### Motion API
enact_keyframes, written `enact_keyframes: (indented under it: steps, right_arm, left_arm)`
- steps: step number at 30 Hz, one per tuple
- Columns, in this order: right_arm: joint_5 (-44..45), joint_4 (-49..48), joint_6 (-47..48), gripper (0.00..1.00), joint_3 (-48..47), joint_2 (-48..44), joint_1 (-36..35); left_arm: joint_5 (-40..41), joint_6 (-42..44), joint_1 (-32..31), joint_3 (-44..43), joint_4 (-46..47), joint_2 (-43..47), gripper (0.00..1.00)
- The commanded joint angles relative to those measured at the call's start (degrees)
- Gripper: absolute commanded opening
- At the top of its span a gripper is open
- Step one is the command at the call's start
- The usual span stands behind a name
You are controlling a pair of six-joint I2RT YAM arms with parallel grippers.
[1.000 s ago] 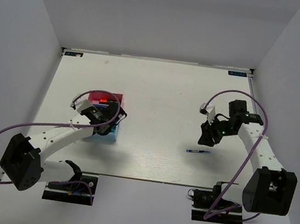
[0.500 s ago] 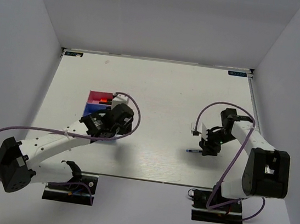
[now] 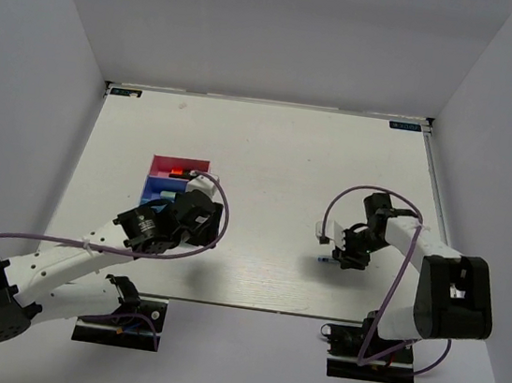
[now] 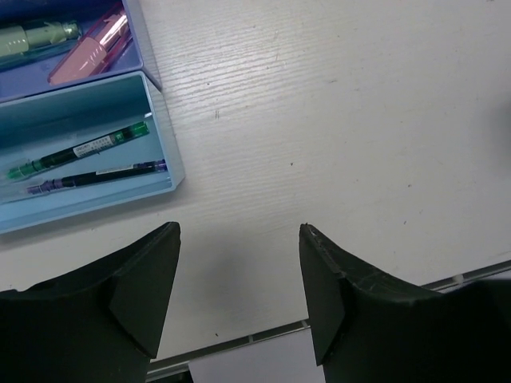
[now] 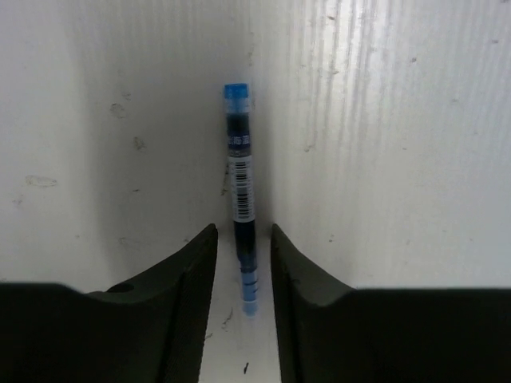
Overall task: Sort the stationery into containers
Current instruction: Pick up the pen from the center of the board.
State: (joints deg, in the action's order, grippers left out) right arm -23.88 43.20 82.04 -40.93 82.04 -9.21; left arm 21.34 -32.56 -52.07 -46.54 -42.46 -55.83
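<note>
blue pen (image 5: 239, 191) btwn right tool (image 5: 242, 233) jaws

Matt, finely grained white table (image 4: 359, 120); smooth plastic light-blue tray (image 4: 72, 112)

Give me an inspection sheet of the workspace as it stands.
Surface: white table.
Job's things: blue pen on the table; green pen and purple pen in the light blue tray; pastel green highlighter and pink highlighter in the dark blue tray; magenta tray beyond them.
Clutter: nothing seen.
Claws: left claw open, empty; right claw open, astride the blue pen.
Cables: purple cables loop off both arms.
Surroundings: white walls.
</note>
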Motion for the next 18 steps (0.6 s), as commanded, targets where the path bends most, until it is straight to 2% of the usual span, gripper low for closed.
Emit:
enact_keyframes:
  steps: [1, 3, 4, 8, 14, 16, 18]
  right_arm:
    - [7.9, -7.6, 0.2, 0.34, 5.7, 2.8, -1.2]
    - [9.1, -9.1, 0.2, 0.25, 7.3, 2.4, -1.6]
    - [10.1, -9.7, 0.1, 0.15, 7.9, 2.4, -1.9]
    - [12.3, -14.3, -1.1, 0.00, 10.7, 0.8, -2.7]
    - [13.9, -18.2, -5.7, 0.01, 13.2, -0.5, -4.9]
    - [14.6, -18.2, -6.3, 0.14, 13.9, -0.7, -5.8]
    - [16.0, -19.3, -6.4, 0.18, 15.4, -0.8, -6.8]
  left_arm:
    - [-0.6, 0.4, -0.9, 1.1, -1.0, 1.7, 0.72]
    - [-0.3, 0.3, -1.6, 1.1, -1.5, 2.0, 0.72]
    - [0.0, 0.3, -1.9, 0.7, -2.1, 2.5, 0.72]
    - [1.0, 0.8, -2.9, -1.1, -4.2, 3.6, 0.72]
    - [3.4, 2.1, -5.1, -5.9, -7.8, 5.9, 0.73]
    - [4.1, 2.2, -5.7, -6.1, -8.8, 6.3, 0.73]
    - [4.7, 2.1, -5.6, -6.3, -9.3, 7.1, 0.73]
